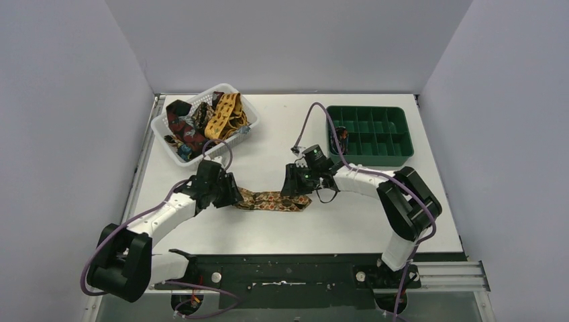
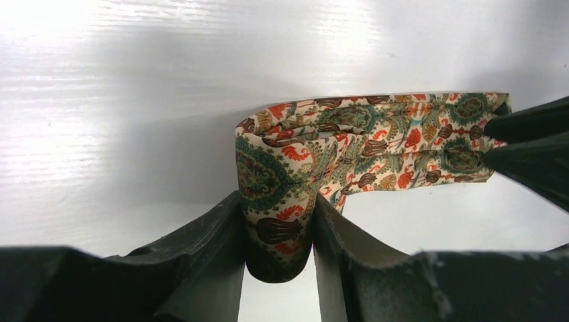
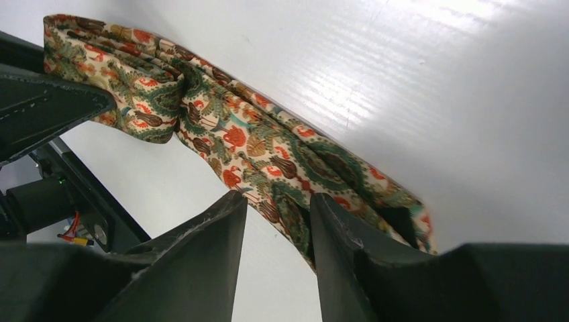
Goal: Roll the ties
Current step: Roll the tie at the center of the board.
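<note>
A brown-orange multicolour paisley tie (image 1: pixel 268 200) lies folded in a short band on the white table between my two grippers. My left gripper (image 1: pixel 233 196) is part open around its left fold; in the left wrist view the fold (image 2: pixel 278 231) fills the gap between the fingers (image 2: pixel 208 255). My right gripper (image 1: pixel 296 190) is part open over the tie's right end; in the right wrist view the tie (image 3: pixel 235 137) runs beneath the fingertips (image 3: pixel 335 221) and is not pinched there. Other ties, mustard yellow (image 1: pixel 225 115) and dark red (image 1: pixel 180 122), lie loose in a basket.
The white wire basket (image 1: pixel 231 89) stands at the back left. A dark green compartment tray (image 1: pixel 369 109) stands at the back right, with a small dark item (image 1: pixel 341 134) in its left side. Purple cables loop over both arms.
</note>
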`<state>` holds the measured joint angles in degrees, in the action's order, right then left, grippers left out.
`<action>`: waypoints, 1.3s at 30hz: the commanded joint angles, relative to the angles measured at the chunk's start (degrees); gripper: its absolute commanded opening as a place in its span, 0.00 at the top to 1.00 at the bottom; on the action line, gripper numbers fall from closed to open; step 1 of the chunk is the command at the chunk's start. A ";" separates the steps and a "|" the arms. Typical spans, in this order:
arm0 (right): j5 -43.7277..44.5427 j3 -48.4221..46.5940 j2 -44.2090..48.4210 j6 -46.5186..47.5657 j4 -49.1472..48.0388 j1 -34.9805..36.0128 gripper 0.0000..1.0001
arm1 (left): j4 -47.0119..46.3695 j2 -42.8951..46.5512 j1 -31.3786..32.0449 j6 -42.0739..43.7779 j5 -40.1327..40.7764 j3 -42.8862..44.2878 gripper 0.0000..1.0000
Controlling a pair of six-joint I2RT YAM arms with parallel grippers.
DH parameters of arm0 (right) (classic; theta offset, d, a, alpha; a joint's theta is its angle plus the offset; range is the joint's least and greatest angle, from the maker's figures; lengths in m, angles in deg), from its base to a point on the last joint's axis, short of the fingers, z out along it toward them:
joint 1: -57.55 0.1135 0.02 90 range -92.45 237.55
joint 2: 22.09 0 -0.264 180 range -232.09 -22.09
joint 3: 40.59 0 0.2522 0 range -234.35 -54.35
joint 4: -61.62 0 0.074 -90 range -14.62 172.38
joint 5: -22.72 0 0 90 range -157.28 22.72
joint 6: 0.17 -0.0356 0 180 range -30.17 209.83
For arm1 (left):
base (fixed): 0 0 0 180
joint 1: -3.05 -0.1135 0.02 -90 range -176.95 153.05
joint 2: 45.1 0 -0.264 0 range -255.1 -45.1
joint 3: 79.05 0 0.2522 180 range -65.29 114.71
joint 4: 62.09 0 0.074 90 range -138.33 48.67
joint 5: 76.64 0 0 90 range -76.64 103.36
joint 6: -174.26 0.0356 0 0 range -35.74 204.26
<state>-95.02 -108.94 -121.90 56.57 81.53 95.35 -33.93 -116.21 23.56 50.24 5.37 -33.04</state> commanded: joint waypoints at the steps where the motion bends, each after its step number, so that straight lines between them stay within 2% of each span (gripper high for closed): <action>1: -1.86 -2.96 0.92 3.68 1.02 -0.57 0.58 | 4.69 2.70 -0.55 2.83 1.50 3.06 0.64; 7: -0.79 -2.87 -2.98 5.75 3.11 0.08 0.61 | 4.50 3.10 -1.30 1.58 0.30 3.35 0.64; 15: 0.59 0.53 -2.89 4.70 3.71 3.95 0.67 | 4.85 3.70 -1.61 -0.19 4.45 3.93 0.64; 22: 6.09 -0.01 -2.90 4.93 6.13 4.42 0.69 | 9.67 4.22 -1.90 3.93 6.95 6.18 0.63; 27: 8.87 -0.17 -1.97 7.12 7.37 2.94 0.69 | 11.00 3.69 -2.32 6.57 2.75 7.82 0.63; 33: -0.49 -2.43 0.49 10.52 4.88 2.71 0.63 | 9.74 3.05 -2.24 7.21 2.93 7.13 0.63; 39: -4.83 -2.49 3.66 8.38 1.40 2.67 0.59 | 12.20 3.41 -0.72 7.15 10.53 8.73 0.64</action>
<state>-97.10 -110.16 -123.21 64.75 84.88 98.39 -23.20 -113.67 21.92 56.33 10.42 -27.57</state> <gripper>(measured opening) 0.402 0.366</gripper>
